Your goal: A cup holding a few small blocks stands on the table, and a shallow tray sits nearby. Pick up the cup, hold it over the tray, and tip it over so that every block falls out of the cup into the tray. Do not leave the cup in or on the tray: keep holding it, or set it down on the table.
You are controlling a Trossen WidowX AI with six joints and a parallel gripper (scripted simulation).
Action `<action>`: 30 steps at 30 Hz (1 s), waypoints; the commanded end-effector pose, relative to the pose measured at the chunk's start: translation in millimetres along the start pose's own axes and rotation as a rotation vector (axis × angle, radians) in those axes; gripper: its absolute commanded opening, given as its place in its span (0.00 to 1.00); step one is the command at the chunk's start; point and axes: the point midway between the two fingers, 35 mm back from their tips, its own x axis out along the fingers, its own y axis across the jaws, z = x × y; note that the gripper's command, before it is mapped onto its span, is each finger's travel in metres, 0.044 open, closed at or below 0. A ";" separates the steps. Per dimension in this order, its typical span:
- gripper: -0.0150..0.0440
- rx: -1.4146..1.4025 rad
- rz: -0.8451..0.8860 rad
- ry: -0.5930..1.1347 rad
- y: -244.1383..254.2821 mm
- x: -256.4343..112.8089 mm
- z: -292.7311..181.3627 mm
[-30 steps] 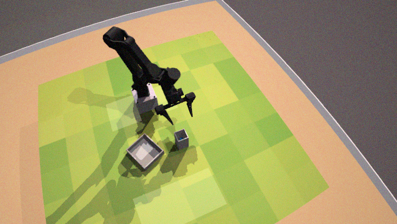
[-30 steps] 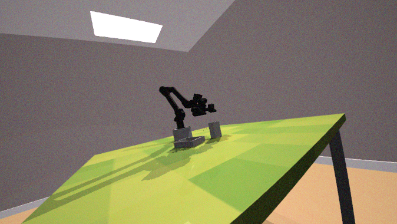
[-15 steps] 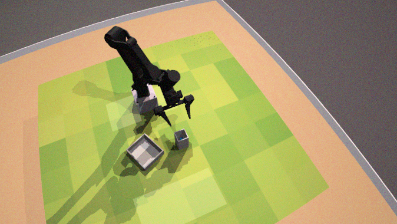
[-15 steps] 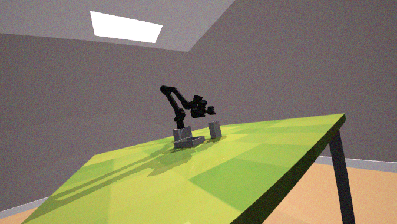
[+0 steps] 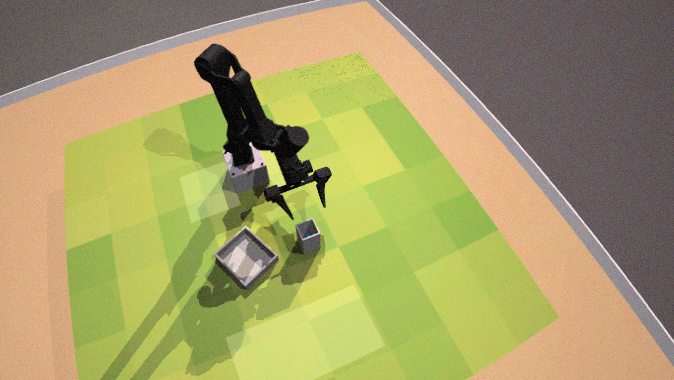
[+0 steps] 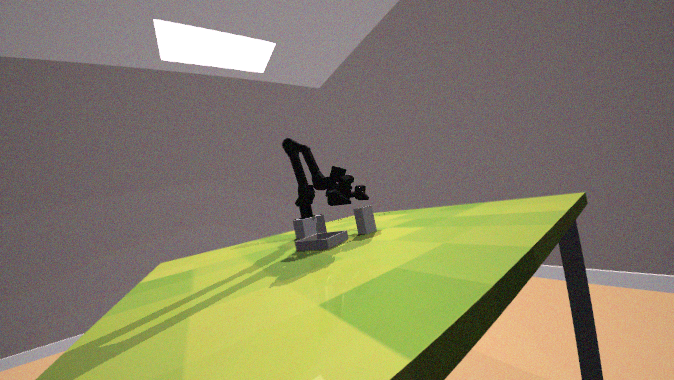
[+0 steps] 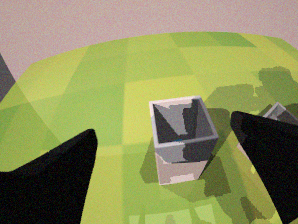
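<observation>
While the cup [image 5: 308, 240] [image 6: 365, 220] [image 7: 181, 150] stands upright on the green patchwork table [image 5: 425, 320] [image 6: 260, 330] [image 7: 100, 110], the claw [image 5: 308, 213] [image 6: 367, 196] [image 7: 165, 127] hangs above and just short of it, spread about as wide as it goes, with nothing between its fingers. Both fingers point toward the cup and slant downward, and in the wrist view the cup sits between them in the picture, nearer the right-hand one — neither finger touches it. The cup is grey, square and taller than it is wide, with an open top, and a bit of blue [image 5: 307, 235] shows down inside it; how many blocks are in there I cannot tell. Just beside the cup, apart from it, the shallow grey tray [image 5: 270, 265] [image 6: 309, 244] [image 7: 278, 106] lies flat on the table, its floor bare apart from patches of light and shadow. From above, the tray is turned so that one corner points toward the cup. The black arm [image 5: 232, 102] [image 6: 300, 172] rises from a pale block [image 5: 253, 180] [image 6: 303, 229] on the table, bends over at a high elbow and reaches down toward the cup — its long shadows fall across the table on the tray's side.
</observation>
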 end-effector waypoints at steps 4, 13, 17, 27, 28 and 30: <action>1.00 -0.013 -0.007 0.007 -2.6 4.3 -15.0; 1.00 -0.014 -0.007 0.008 -4.3 8.2 -28.3; 1.00 -0.014 -0.007 0.008 -5.5 9.3 -34.0; 1.00 -0.015 -0.007 0.008 -9.0 10.2 -45.6; 1.00 -0.015 -0.007 0.008 -8.9 10.5 -45.6; 1.00 -0.015 -0.007 0.008 -8.6 12.3 -45.0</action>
